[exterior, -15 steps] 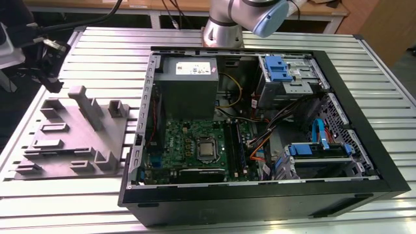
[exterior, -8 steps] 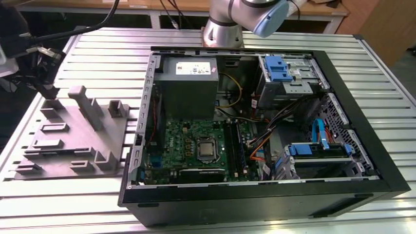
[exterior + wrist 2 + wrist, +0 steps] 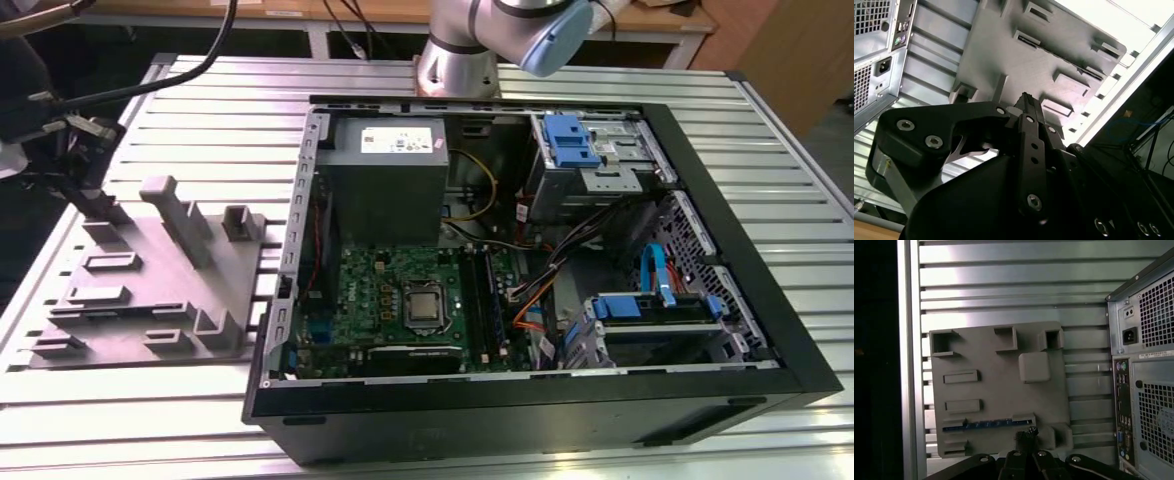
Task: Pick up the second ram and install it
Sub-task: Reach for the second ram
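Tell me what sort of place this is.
Probably a robotics lab bench for computer assembly: an open desktop computer case lies on a slatted metal table, beside a grey fixture plate, with a robot arm alongside.

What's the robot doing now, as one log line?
tool: shut, holding nothing | above: grey tray | second ram: in tray slot, not picked
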Controlling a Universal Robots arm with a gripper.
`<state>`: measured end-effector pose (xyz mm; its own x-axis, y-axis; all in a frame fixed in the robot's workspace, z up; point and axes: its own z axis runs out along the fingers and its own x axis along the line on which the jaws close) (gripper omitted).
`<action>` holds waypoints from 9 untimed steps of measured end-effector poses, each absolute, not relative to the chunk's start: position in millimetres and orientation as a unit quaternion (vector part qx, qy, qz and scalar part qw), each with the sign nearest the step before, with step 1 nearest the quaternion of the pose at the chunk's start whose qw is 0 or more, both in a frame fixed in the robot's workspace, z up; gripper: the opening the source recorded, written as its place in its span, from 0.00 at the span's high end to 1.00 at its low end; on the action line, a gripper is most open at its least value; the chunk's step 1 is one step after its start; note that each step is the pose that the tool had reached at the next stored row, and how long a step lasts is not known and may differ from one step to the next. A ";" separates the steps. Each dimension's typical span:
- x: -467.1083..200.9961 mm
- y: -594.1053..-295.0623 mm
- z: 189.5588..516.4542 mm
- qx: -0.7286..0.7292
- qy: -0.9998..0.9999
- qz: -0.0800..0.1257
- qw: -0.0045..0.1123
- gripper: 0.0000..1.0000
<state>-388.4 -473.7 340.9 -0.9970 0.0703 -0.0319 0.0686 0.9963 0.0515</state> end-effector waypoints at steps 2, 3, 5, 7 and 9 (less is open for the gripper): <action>-390.4 -475.2 337.9 0.035 0.999 0.025 0.017 0.90; -391.3 -475.9 336.4 0.035 0.999 0.025 0.017 0.90; -392.9 -477.2 333.2 0.035 0.999 0.025 0.017 0.90; -394.7 -478.6 330.1 0.035 0.999 0.025 0.017 0.90; -397.0 -479.9 326.9 0.035 0.999 0.025 0.017 0.90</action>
<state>-397.0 -479.9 326.9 -0.9970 0.0703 -0.0318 0.0686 0.9963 0.0514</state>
